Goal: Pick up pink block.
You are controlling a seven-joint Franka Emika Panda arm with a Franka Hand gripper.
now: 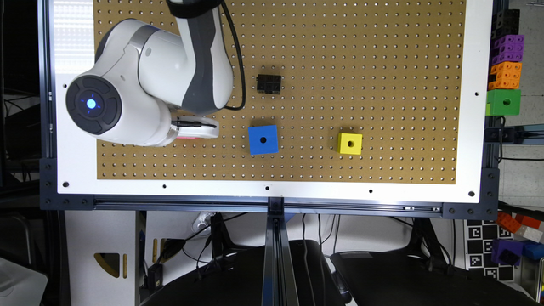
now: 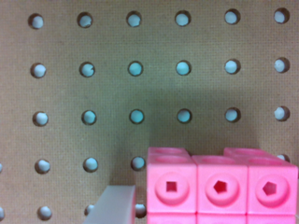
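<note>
While the small bright pink plastic block of linked cubes (image 2: 222,186) lies on the brown perforated bench (image 1: 382,63) under the end effector (image 1: 195,129), whose grip I cannot tell, black chairs (image 1: 238,276) sit below, coloured cubes (image 1: 505,63) beyond.

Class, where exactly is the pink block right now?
The pink block lies on the pegboard under the claw, toward the exterior view's left of the blue cube.

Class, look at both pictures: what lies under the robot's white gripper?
A small bright pink plastic block of linked cubes lies on the brown pegboard. From outside, the gripper covers all but its pink edge.
</note>
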